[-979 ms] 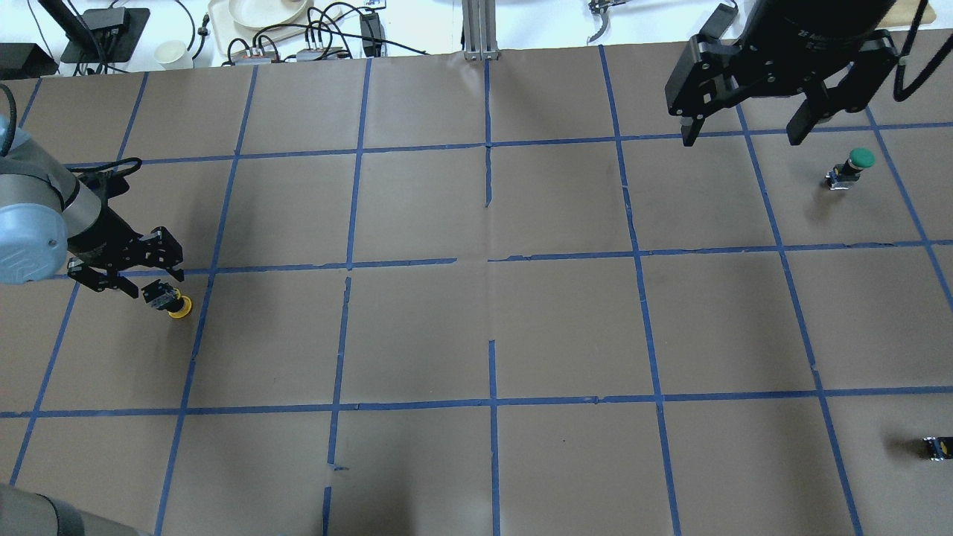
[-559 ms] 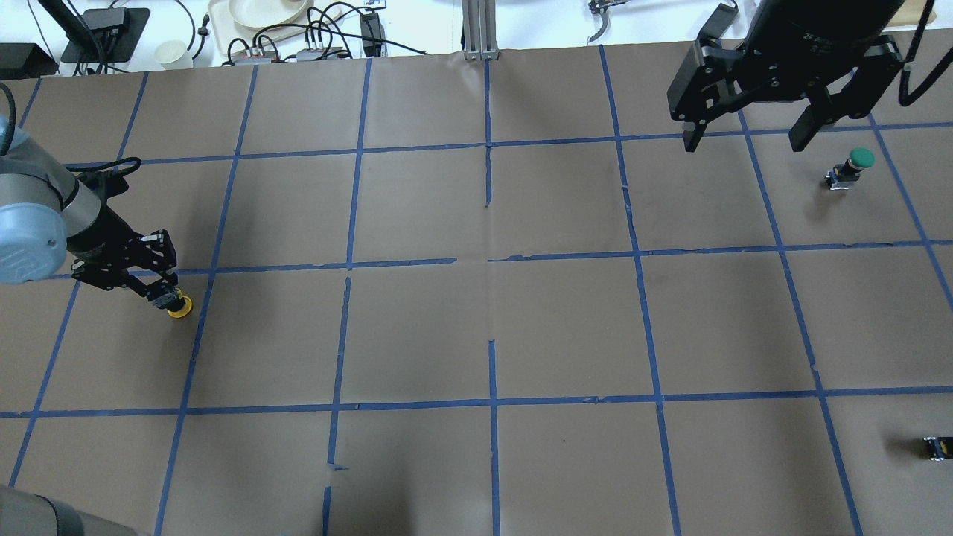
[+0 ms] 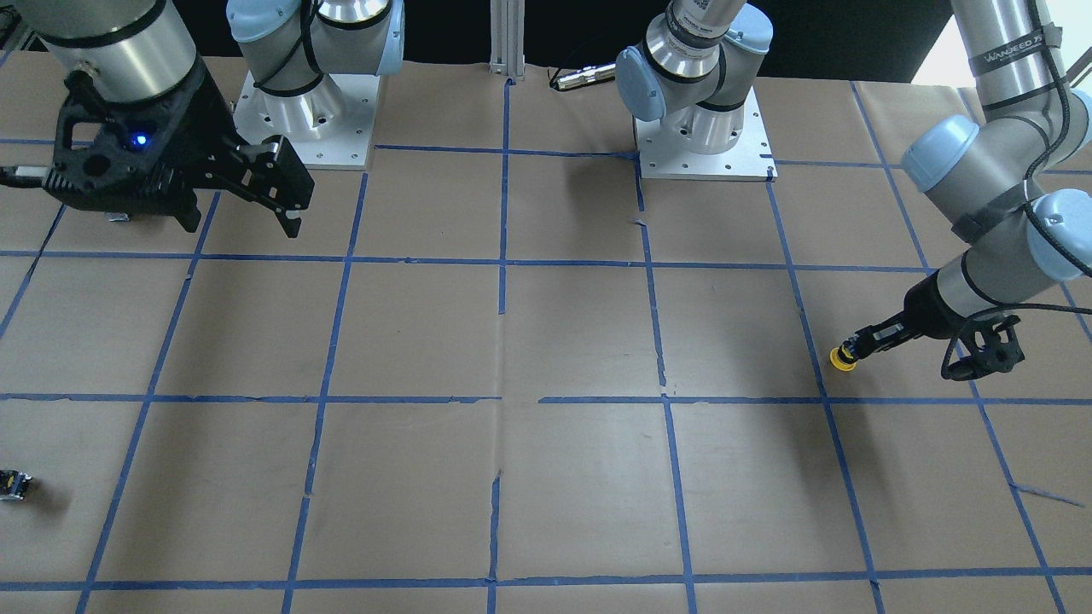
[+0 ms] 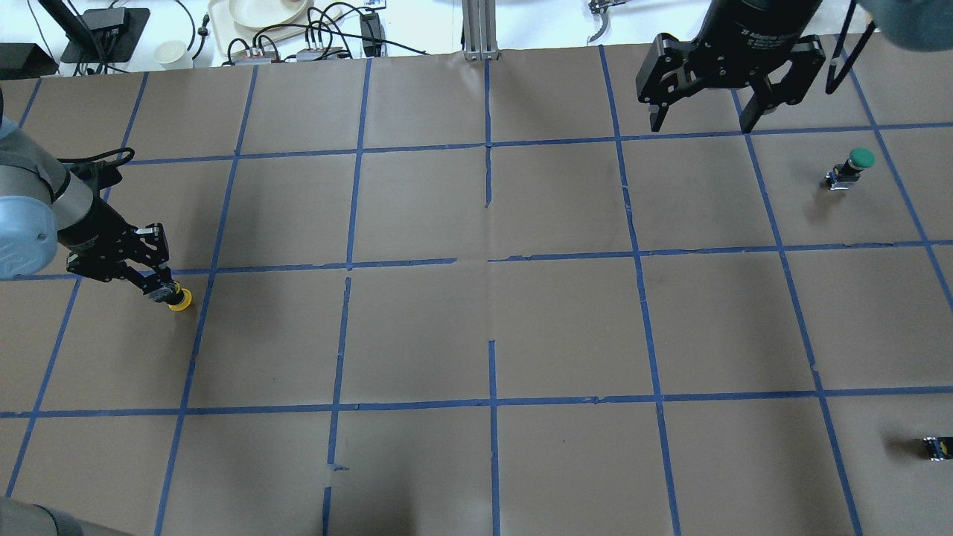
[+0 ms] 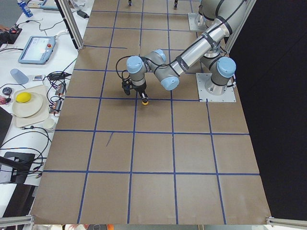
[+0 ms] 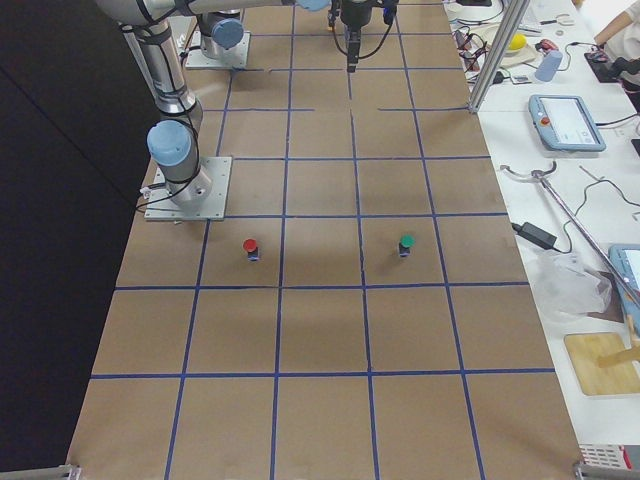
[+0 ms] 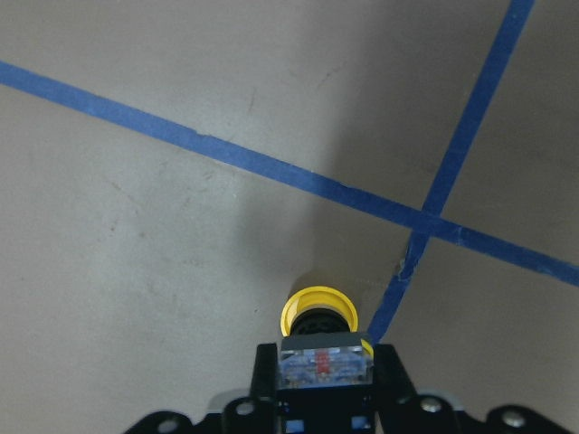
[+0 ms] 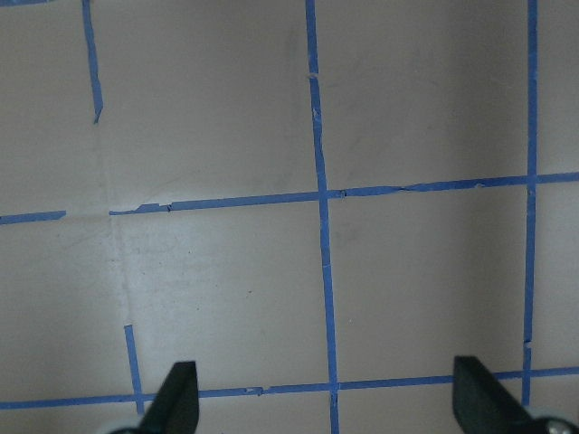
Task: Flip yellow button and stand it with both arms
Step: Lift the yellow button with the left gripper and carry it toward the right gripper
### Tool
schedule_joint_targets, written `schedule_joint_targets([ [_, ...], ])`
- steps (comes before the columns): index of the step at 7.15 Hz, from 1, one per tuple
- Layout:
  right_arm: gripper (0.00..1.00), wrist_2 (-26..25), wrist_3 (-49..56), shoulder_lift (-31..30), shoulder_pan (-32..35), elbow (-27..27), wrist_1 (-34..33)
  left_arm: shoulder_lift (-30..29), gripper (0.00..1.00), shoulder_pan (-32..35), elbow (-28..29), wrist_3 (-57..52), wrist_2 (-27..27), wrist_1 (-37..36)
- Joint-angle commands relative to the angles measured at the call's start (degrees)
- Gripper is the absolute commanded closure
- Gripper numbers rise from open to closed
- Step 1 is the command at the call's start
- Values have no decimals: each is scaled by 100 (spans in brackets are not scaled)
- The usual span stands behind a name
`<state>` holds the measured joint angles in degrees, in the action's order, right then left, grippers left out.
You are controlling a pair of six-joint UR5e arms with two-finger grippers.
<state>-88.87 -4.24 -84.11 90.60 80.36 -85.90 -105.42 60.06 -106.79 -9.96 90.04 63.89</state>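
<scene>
The yellow button (image 4: 179,299) is at the table's left, by a blue tape crossing. My left gripper (image 4: 159,287) is shut on its grey-blue base, cap pointing down and away, at or just above the paper. In the left wrist view the base (image 7: 324,362) sits between the jaws with the cap (image 7: 318,315) beyond it. It also shows in the front view (image 3: 843,358) and the exterior left view (image 5: 145,102). My right gripper (image 4: 700,123) is open and empty, high over the far right of the table, its fingers (image 8: 176,398) spread wide.
A green button (image 4: 856,165) stands upright at the far right. A small dark block (image 4: 936,447) near the right front edge is the red button's base. The red button (image 6: 250,247) stands near the right arm's base. Cables and dishes lie beyond the table's far edge.
My left gripper has shut on the yellow button's base, which sat between open jaws a second ago. My right gripper has moved left and toward the far edge.
</scene>
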Motion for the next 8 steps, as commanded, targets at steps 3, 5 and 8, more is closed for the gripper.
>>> schedule_joint_targets([
  [3, 0, 18, 45, 385, -7, 146, -751, -101, 100, 189, 2008, 1063, -1780, 3389],
  [5, 0, 1, 45, 246, 19, 138, -736, -14, 100, 583, 2373, 1347, -3153, 4592],
  [8, 1, 227, -15, -51, -42, 199, -248, 100, 100, 1189, 2365, 1357, -5289, 5745],
])
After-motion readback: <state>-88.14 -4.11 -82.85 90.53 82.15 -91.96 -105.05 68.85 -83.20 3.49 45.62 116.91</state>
